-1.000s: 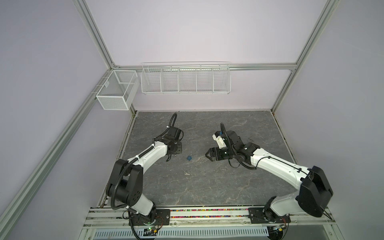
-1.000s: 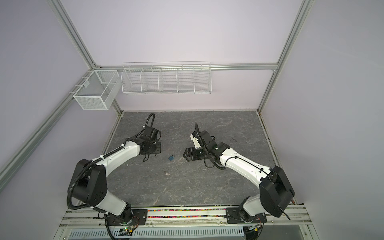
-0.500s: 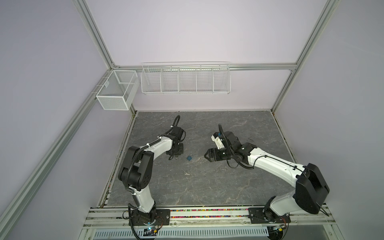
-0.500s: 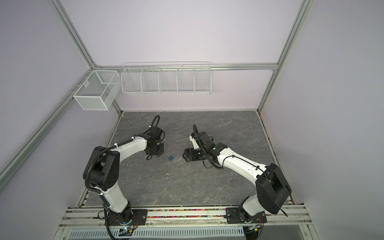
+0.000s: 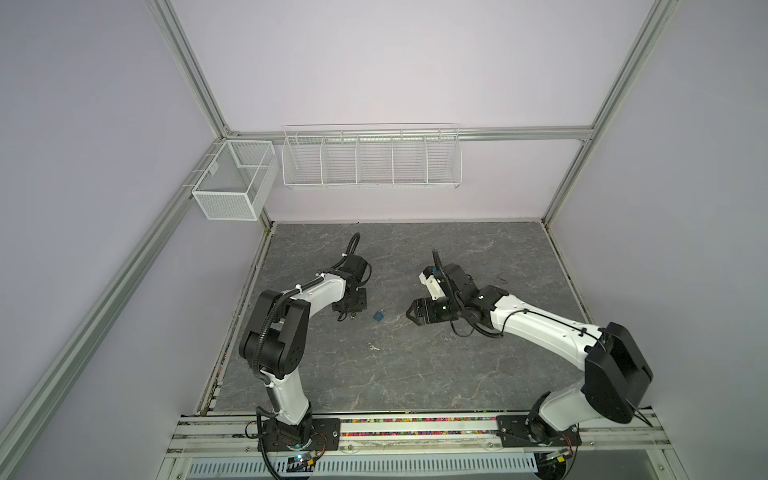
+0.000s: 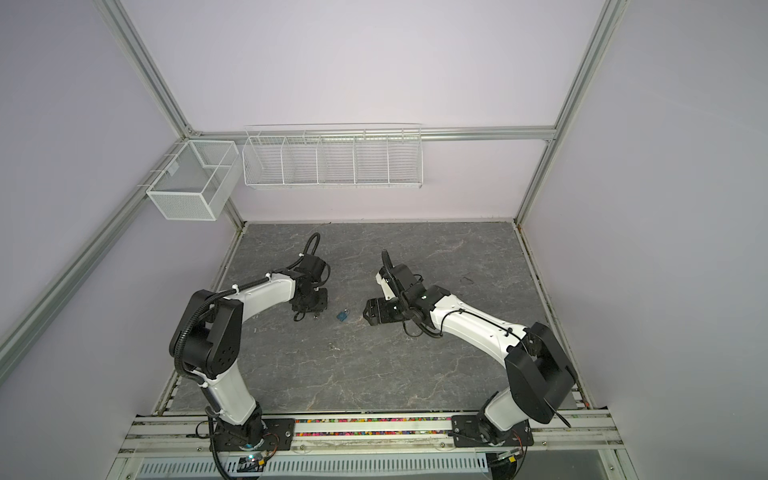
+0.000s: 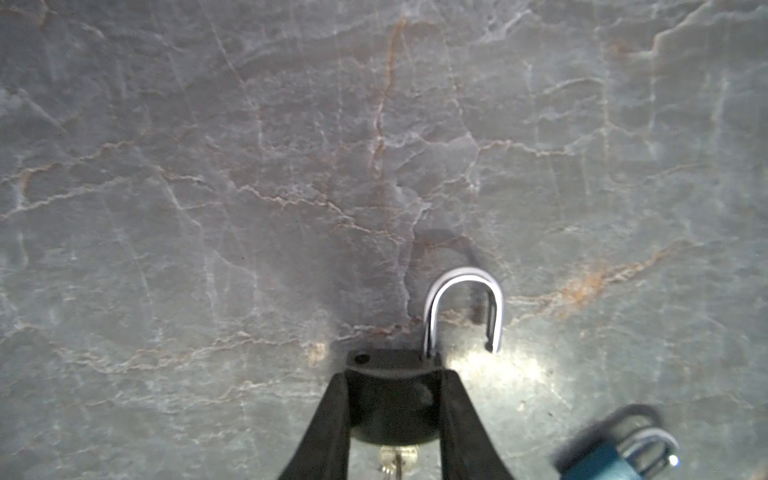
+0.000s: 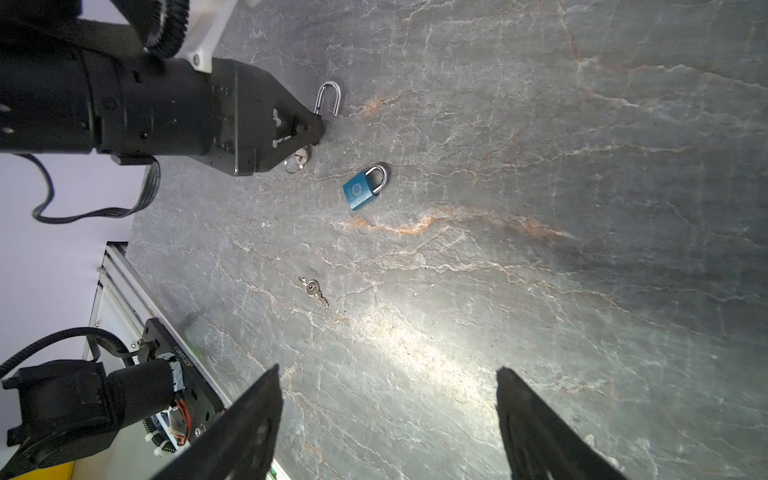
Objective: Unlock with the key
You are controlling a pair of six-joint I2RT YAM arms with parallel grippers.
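The left claw [image 7: 395,376] is clamped on a black padlock [image 7: 392,409]. The padlock's silver shackle [image 7: 465,278] stands out beyond the fingertips, with one leg free of the body. A key [image 7: 397,459] sits in the padlock's base, back between the fingers, and a ring [image 8: 293,164] hangs from it. A blue padlock [image 8: 362,189] lies flat on the stone-patterned table [image 8: 582,208] just beside this claw, its shackle closed. The right claw [image 8: 388,372] hovers with its jaws wide apart and empty, facing the blue padlock. A loose key [image 8: 315,289] lies on the table ahead of the right claw, off to one side.
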